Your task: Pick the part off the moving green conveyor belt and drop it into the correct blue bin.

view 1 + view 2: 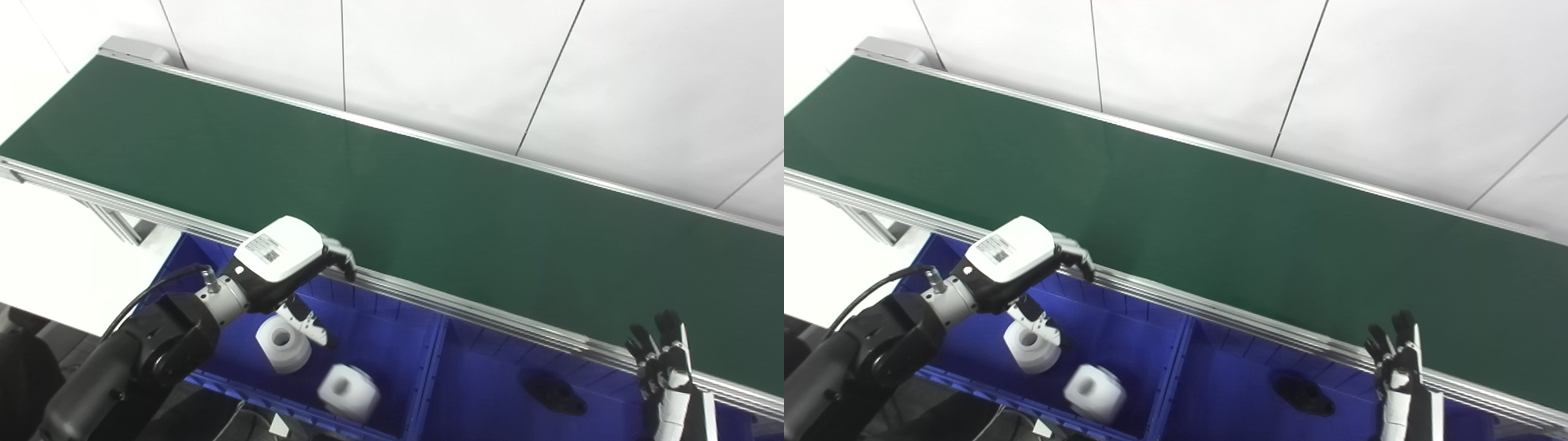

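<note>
The green conveyor belt (392,202) runs from upper left to lower right with no part on it. My left hand (288,263) hovers open over the left blue bin (367,306), fingers spread and holding nothing. Below it in that bin lie two white cylindrical parts: one (283,344) stands with its hole up, the other (348,392) looks blurred. My right hand (664,361) is at the lower right beside the belt's near rail, fingers upright and apart. A black part (554,392) lies in the right blue bin (490,380).
An aluminium rail (490,318) edges the belt's near side just above the bins. A divider wall (432,367) separates the two bins. White wall panels stand behind the belt. A belt support leg (116,223) is at the left.
</note>
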Controlling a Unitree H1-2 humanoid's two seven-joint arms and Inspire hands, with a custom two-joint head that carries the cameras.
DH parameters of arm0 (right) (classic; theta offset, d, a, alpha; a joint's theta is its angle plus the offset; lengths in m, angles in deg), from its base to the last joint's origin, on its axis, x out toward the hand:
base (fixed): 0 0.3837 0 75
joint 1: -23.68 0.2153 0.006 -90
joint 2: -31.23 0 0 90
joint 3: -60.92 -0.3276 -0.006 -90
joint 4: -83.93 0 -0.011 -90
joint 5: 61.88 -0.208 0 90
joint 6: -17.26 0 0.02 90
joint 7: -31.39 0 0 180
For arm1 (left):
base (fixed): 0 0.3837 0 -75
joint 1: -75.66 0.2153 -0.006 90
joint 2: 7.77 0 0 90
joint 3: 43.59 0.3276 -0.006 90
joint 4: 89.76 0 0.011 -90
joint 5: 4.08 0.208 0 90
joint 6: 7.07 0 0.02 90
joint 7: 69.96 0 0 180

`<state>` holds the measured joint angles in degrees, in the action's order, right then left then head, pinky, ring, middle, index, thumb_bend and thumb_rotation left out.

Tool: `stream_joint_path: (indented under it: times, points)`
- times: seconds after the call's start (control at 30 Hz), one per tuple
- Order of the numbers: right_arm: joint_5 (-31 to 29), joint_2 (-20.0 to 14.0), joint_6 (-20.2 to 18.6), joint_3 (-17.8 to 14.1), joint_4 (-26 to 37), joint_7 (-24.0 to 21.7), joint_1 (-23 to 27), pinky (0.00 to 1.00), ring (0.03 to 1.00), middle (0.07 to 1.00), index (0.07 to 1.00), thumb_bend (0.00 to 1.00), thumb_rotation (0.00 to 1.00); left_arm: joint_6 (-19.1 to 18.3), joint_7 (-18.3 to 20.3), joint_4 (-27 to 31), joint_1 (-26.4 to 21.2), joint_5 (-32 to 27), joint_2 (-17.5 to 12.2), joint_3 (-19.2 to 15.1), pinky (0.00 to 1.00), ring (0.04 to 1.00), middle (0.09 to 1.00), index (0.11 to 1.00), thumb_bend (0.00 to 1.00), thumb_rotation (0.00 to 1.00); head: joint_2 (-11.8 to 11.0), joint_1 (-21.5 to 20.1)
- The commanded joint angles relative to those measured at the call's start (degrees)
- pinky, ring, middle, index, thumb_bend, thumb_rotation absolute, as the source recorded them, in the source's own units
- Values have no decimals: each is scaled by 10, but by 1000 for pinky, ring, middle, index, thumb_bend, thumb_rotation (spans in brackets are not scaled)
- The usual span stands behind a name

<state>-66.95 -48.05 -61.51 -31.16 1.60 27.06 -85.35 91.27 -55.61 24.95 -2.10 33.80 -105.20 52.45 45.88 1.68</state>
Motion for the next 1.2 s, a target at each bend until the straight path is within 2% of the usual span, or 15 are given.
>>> stream_joint_path:
  times: [0.0,0.07,0.17,0.23,0.27,0.3,0.33,0.37,0.4,0.43,0.53,0.57,0.73,0.97,1.17]
  points:
    - [18,14,8,9,19,8,2,882,914,980,984,811,972,-8,-41,41,20,-129,51,-18,515,636,706,650,888,486,0,-37]
    - [45,25,7,19,21,17,2,858,913,986,985,811,974,-18,-63,40,43,-223,112,-28,604,709,754,704,819,519,1,-75]
    - [77,46,8,35,16,31,4,859,924,994,999,803,979,-79,-77,36,68,-317,193,-40,724,796,839,812,742,660,0,-140]
    - [97,66,13,47,7,44,7,856,923,989,996,790,966,-120,-72,20,68,-372,221,-48,876,898,935,899,703,713,-3,-199]
    - [106,74,16,51,2,50,8,855,922,989,994,790,965,-123,-69,4,65,-380,227,-49,912,924,959,926,684,737,-3,-199]
    - [117,83,18,58,-5,57,10,853,921,988,991,792,966,-116,-68,-17,61,-376,225,-52,935,945,977,951,674,760,-5,-235]
    - [125,89,20,61,-9,62,11,852,922,989,990,798,969,-110,-68,-30,58,-372,223,-54,947,963,990,973,673,785,-5,-235]
    - [136,94,22,66,-18,68,14,852,922,989,990,799,969,-77,-73,-66,53,-349,213,-52,948,965,991,975,673,787,-5,-269]
    - [144,99,24,70,-25,72,16,857,927,996,995,788,982,-53,-76,-91,50,-334,205,-52,975,986,997,990,673,804,-5,-274]
    - [152,104,25,73,-34,78,20,859,928,998,997,784,987,-26,-78,-121,44,-323,193,-51,985,993,999,995,673,809,-5,-304]
    - [165,116,31,79,-53,92,29,868,934,1000,998,787,981,14,-81,-167,32,-313,169,-51,999,991,1000,1000,686,802,-5,-329]
    - [171,119,33,80,-59,98,32,868,933,1000,998,791,980,17,-80,-175,29,-312,162,-50,1000,988,1000,1000,699,804,-4,-346]
    - [189,123,27,87,-67,118,40,842,922,998,995,812,983,29,-76,-199,21,-316,143,-45,997,982,1000,1000,774,802,0,-357]
    - [187,114,22,85,-59,117,42,828,916,998,994,820,977,12,-79,-185,22,-306,147,-36,990,976,1000,1000,802,815,10,-342]
    - [182,113,15,79,-56,118,42,828,907,987,979,800,950,-4,-82,-163,20,-299,156,-33,1000,987,1000,1000,766,809,18,-351]
